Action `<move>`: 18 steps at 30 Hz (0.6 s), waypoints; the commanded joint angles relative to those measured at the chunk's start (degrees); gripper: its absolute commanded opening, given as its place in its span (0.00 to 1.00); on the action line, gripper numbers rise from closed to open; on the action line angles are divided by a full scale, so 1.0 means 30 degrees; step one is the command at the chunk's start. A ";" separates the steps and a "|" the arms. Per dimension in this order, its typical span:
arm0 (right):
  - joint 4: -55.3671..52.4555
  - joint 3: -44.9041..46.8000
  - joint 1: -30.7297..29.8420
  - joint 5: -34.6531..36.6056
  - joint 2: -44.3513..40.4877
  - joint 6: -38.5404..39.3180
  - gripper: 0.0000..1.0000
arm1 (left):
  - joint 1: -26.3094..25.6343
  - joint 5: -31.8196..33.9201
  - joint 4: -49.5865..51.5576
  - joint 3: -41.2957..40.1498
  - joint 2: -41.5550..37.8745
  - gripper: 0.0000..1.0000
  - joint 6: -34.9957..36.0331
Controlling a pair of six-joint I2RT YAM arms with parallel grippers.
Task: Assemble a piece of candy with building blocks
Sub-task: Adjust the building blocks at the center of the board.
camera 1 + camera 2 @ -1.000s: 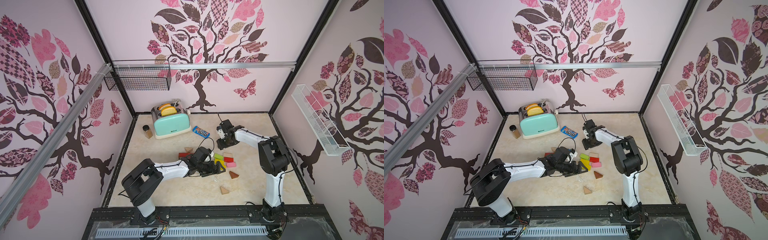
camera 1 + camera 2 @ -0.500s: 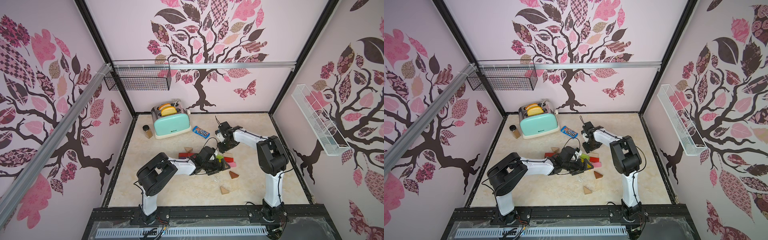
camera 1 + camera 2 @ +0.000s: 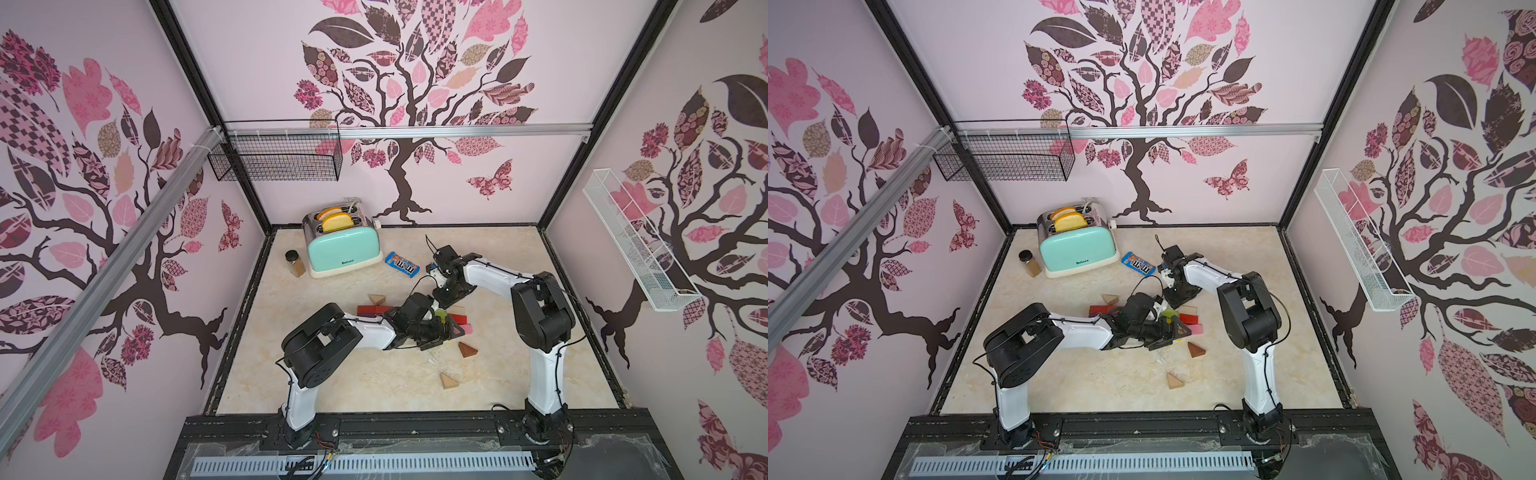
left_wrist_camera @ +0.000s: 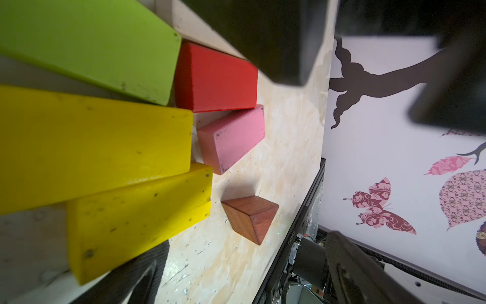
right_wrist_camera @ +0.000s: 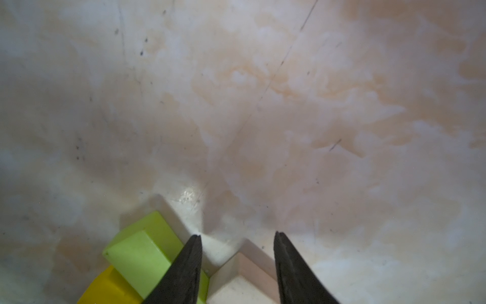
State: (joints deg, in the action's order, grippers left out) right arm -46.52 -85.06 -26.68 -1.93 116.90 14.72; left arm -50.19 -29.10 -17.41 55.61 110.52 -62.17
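My right pincer (image 5: 238,234) has its fingers a little apart with a pale block (image 5: 236,285) corner between them, and I cannot tell if they pinch it. My left pincer (image 3: 449,329) is wide open by the yellow blocks (image 4: 92,147). The building blocks (image 3: 370,310) lie bunched mid worktop (image 3: 374,386), with a brown triangle (image 3: 467,350) a little nearer.

A green block (image 4: 86,44) fills the upper left of the frame. Below it lie an upper yellow block (image 4: 92,147) and a lower yellow block (image 4: 136,221), edge to edge. At centre, a red block (image 4: 215,79) and a pink block (image 4: 231,136) sit just beside their ends. A brown triangle (image 4: 249,218) lies apart on the marble tabletop (image 4: 284,147), lower centre. A butterfly decal (image 4: 378,208) marks the wall at right.
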 commanded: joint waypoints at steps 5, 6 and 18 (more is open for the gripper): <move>-0.0379 -0.0763 -0.0572 -0.2129 0.0355 0.0511 0.45 | 0.0375 0.0802 -0.0564 0.0077 0.0856 0.98 0.0074; -0.0389 -0.0752 -0.0602 -0.2236 0.0390 0.0542 0.44 | 0.0481 0.0822 -0.0627 0.0034 0.0865 0.98 0.0086; -0.0520 -0.0886 -0.0883 -0.2615 0.0612 0.0806 0.42 | 0.1174 0.0809 -0.0723 -0.0235 0.0885 0.98 0.0282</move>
State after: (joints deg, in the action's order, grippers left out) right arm -45.82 -86.52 -27.24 -6.37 117.32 16.14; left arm -47.53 -28.84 -18.90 55.59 111.09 -63.11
